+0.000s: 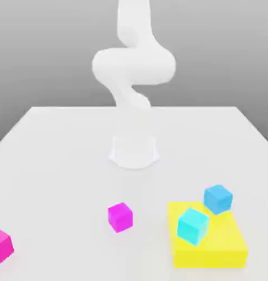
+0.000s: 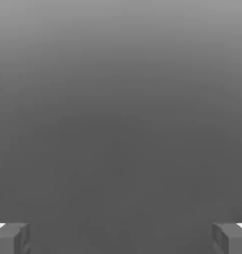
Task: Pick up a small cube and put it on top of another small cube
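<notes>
On my exterior view I work across from the left. At the far left edge, close to the front, a magenta-pink cube [image 1: 1, 246] sits on the white table [image 1: 59, 164], partly cut off by the frame. Further right and a little farther back is the small cube [image 1: 120, 217], a more purple magenta, standing alone on bare table, well apart from the pink one. Behind it, around the middle of the table, rises the white arm [image 1: 133, 66], its round base [image 1: 134, 151] planted on the surface and its links bending upward out of frame.

To the right of the small cube lies the flat yellow block [image 1: 218, 247]. A turquoise cube [image 1: 193, 224] rests on its top, near the front left corner, turned at an angle. Just behind and to the right is the sky-blue cube [image 1: 218, 198], at the block's back edge; I cannot tell whether it stands on the block or on the table behind it.

On my hand view, the gripper [image 2: 121, 238] stands spread wide, its two grey fingertips [image 2: 11, 238] at opposite edges with nothing between them.
</notes>
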### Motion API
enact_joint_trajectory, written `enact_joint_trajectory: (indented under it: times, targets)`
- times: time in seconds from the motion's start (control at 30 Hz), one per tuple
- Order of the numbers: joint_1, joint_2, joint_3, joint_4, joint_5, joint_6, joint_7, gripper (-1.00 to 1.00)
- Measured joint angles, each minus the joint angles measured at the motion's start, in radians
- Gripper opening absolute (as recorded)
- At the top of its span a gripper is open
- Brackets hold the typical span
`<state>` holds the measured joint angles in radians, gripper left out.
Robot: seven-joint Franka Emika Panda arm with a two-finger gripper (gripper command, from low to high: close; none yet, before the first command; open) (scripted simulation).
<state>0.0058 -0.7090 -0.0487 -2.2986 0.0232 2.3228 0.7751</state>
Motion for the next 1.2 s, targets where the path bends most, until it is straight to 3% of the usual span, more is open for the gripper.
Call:
enact_joint_trajectory:
  times: [0.57,0.77,1.0,1.13,1.17,1.2]
  targets:
    - [-0.035,0.623,-0.283,0.01,0.224,0.154,-0.218,0.0]
    - [-0.117,0.836,-0.311,0.013,0.285,0.21,-0.281,0.0]
    - [-0.194,1.067,-0.359,0.012,0.293,0.289,-0.312,0.0]
    - [-0.261,1.212,-0.292,0.042,0.369,0.385,-0.37,0.0]
    - [-0.276,1.24,-0.274,0.049,0.386,0.406,-0.383,-1.0]
    - [-0.276,1.24,-0.274,0.049,0.386,0.406,-0.383,-1.0]
